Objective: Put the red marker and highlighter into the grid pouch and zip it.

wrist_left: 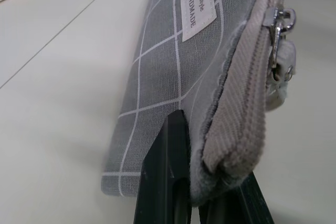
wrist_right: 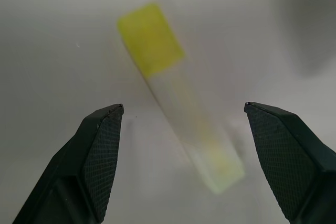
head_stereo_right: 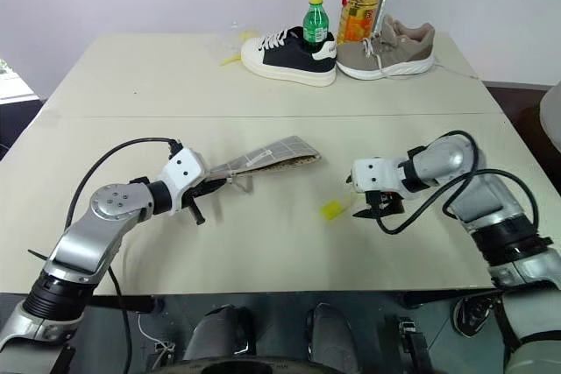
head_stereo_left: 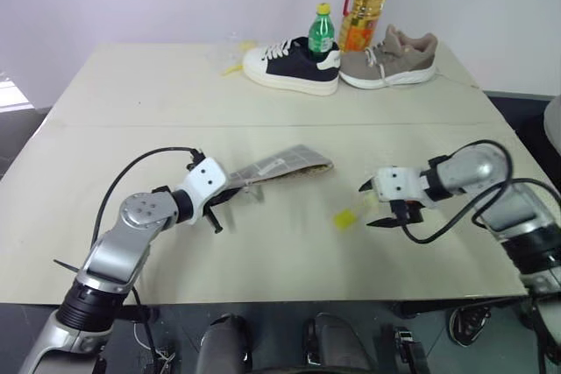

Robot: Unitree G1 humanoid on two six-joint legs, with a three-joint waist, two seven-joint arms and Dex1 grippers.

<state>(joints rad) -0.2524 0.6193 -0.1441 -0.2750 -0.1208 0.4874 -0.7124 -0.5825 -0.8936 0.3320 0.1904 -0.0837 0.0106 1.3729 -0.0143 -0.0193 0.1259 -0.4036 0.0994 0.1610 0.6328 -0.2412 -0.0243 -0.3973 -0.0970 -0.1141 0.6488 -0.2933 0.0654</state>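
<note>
Left end effector (head_stereo_left: pixel 230 203) clamps grid pouch (head_stereo_left: pixel 285 164); right (head_stereo_left: pixel 372 203) open over highlighter (head_stereo_left: pixel 346 216).

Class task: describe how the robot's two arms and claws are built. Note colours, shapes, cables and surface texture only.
Both arms are silver-grey metal with rounded joints and black collars. A black cable loops loosely over each forearm. Each wrist ends in a white, boxy housing. The left claw and right claw each have two black fingers that taper to a wedge tip, and their inner pads carry a fine cross-hatched grip pattern.
</note>
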